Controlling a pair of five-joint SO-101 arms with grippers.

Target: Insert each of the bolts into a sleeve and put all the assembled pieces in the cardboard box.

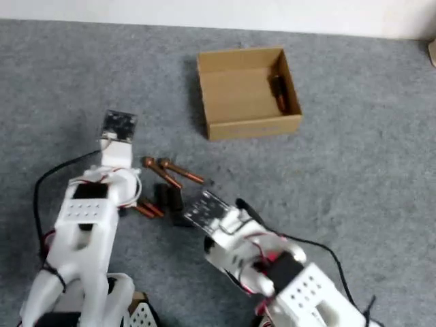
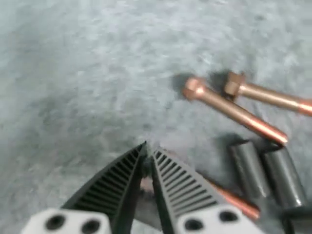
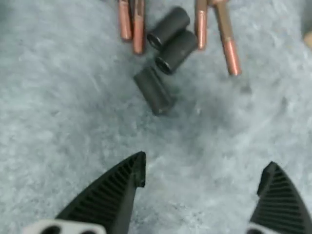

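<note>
Ribbed black fingers (image 3: pixel 117 195) of the right gripper (image 3: pixel 204 169) stand wide apart over fuzzy grey carpet (image 3: pixel 58 97). Just ahead lie dark round sleeves (image 3: pixel 168 30) and shiny copper bolts (image 3: pixel 229 48). Beside them the left gripper (image 2: pixel 147 152) is pinched closed. Farther off sits the brown cardboard box (image 1: pixel 246 126), maybe holding one dark piece (image 1: pixel 278 92).

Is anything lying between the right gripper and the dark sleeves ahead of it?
Nothing visible does. The right gripper is open over bare grey carpet. The nearest sleeve lies straight ahead of it, with the other sleeves and the bolts beyond.
</note>
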